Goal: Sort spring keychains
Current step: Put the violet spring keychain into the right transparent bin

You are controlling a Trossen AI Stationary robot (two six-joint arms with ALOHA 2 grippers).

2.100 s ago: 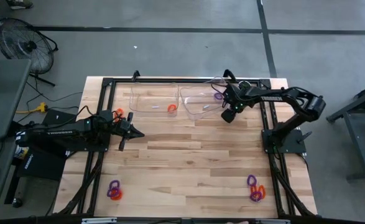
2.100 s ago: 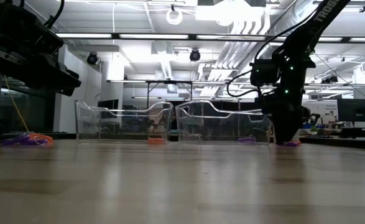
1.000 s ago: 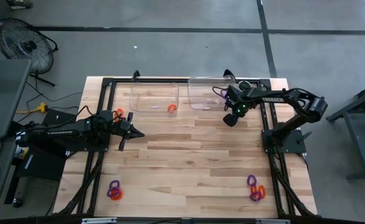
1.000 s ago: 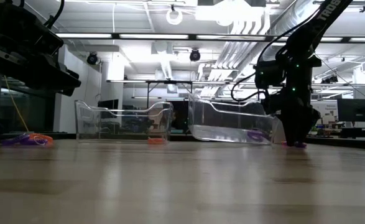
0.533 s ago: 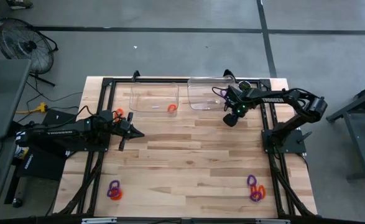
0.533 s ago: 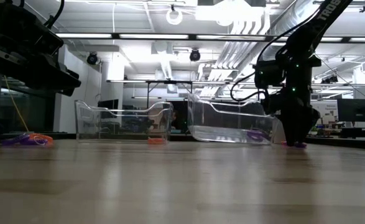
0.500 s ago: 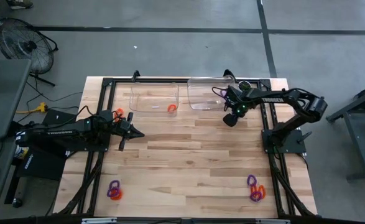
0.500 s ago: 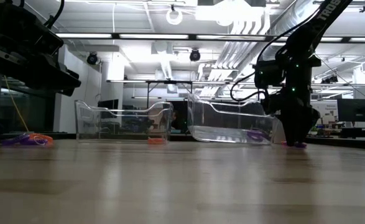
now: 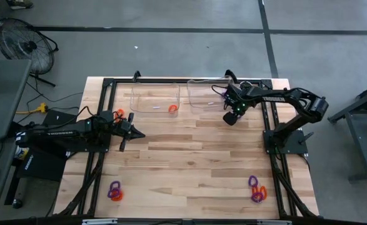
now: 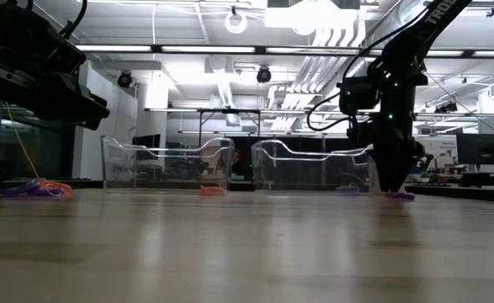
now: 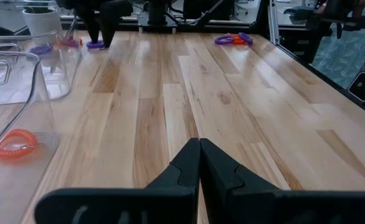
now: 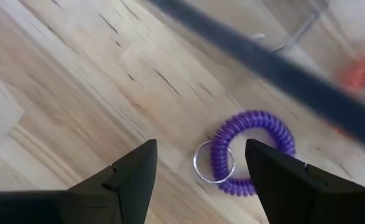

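The right claw hangs spread wide and empty directly above a purple coiled plastic spring keychain lying flat on the wooden surface, its metal ring between the fingertips; the left claw, pinched closed, waits well apart from that keychain

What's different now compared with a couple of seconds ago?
The right clear bin, tipped up a second ago, sits level again, a little farther right than at first. The right claw hangs open over a purple keychain. The left claw, left bin and keychain piles haven't moved.
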